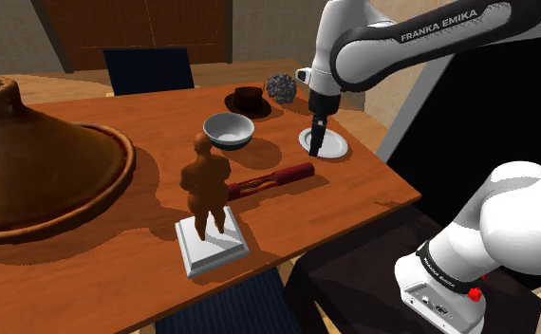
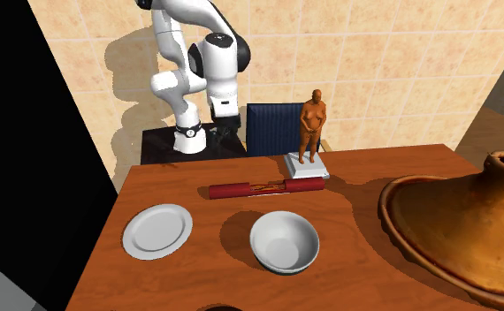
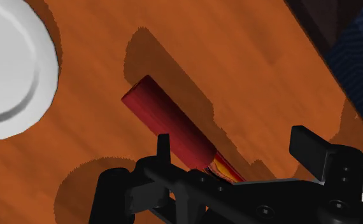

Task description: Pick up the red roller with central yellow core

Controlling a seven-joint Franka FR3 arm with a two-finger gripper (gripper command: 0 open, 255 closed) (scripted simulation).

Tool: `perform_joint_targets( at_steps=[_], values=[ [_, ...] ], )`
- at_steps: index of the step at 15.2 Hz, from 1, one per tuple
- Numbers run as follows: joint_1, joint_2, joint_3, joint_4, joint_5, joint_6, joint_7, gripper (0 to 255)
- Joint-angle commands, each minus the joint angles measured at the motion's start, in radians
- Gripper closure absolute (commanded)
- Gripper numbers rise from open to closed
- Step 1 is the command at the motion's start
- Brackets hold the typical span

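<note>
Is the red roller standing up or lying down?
Lying down. The red roller rests on its long side, flat on the wooden table, with both ends down on the wood.

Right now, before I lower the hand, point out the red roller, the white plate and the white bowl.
red roller [image 2: 266,187]: second exterior view, on its yellowish middle section.
white plate [image 2: 157,231]: second exterior view, on its flat centre.
white bowl [image 2: 283,241]: second exterior view, on its inner floor.

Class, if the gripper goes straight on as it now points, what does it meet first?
Most likely the wooden table beside the red roller; the gripper holds its open fingers astride that spot, though one finger might clip the roller.
</note>
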Motion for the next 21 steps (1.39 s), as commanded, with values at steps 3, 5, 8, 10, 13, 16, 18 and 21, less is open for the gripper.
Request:
perform_joint_targets(
  at_steps=[3, 5, 8, 10, 13, 16, 18, 21],
  values=[
    [0.039, 0.136, 0.022, 0.033, -0.017, 0.135, -0.101, 0],
    [0.056, 0.2, 0.036, 0.054, -0.028, 0.192, -0.147, 0],
    [0.08, 0.294, 0.058, 0.088, -0.051, 0.274, -0.209, 0],
    [0.096, 0.355, 0.074, 0.113, -0.071, 0.325, -0.246, 0],
    [0.119, 0.444, 0.096, 0.152, -0.11, 0.396, -0.294, 0],
    [0.126, 0.488, 0.099, 0.159, -0.128, 0.437, -0.299, 0],
    [0.128, 0.511, 0.096, 0.157, -0.135, 0.462, -0.293, 0],
    [0.131, 0.546, 0.091, 0.156, -0.146, 0.498, -0.284, 0]
  ],
)
